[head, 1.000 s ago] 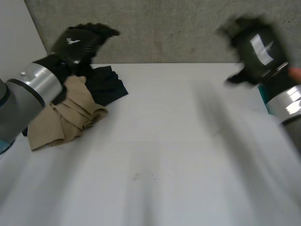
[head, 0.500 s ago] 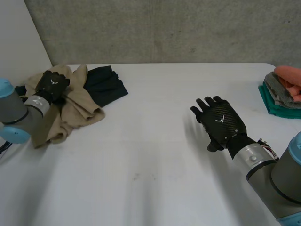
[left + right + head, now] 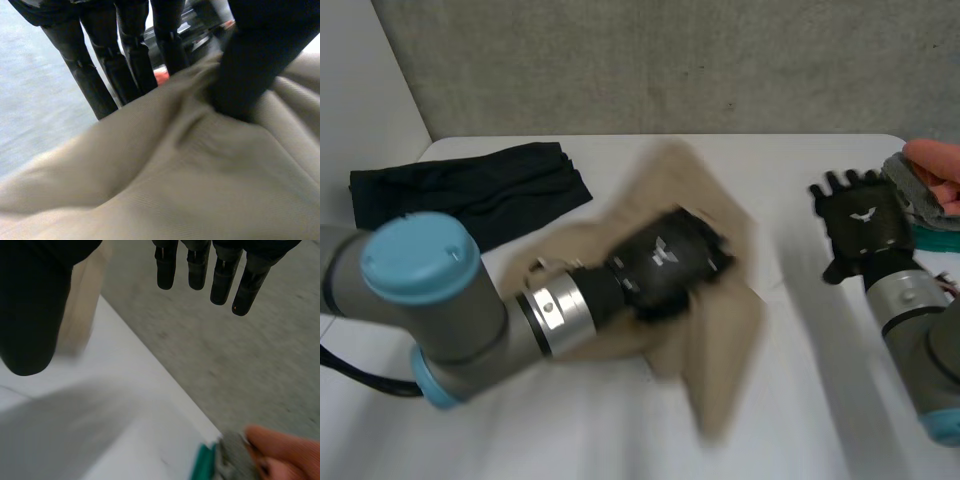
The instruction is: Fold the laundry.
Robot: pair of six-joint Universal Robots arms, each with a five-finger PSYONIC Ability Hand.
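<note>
Beige cloth (image 3: 720, 330) is in the air over the middle of the white table (image 3: 570, 440), and your left hand (image 3: 670, 262) holds it up and swings it. In the left wrist view you see the thumb pressed into a raised fold, and the fingers (image 3: 130, 55) stand on the other side of that fold. So the hand pinches the beige cloth between them. Much of the cloth spreads under the palm and out past the fingertips.

Your right hand (image 3: 863, 225) is over the table, well apart from the beige cloth. Its fingers (image 3: 197, 267) are straight and spread, and they hold nothing. Just beside this hand you have a stack of folded clothes (image 3: 930, 205): orange on top, then grey, then teal. A black cloth (image 3: 470, 190) lies flat on the table, well apart from the fingers of both hands.
</note>
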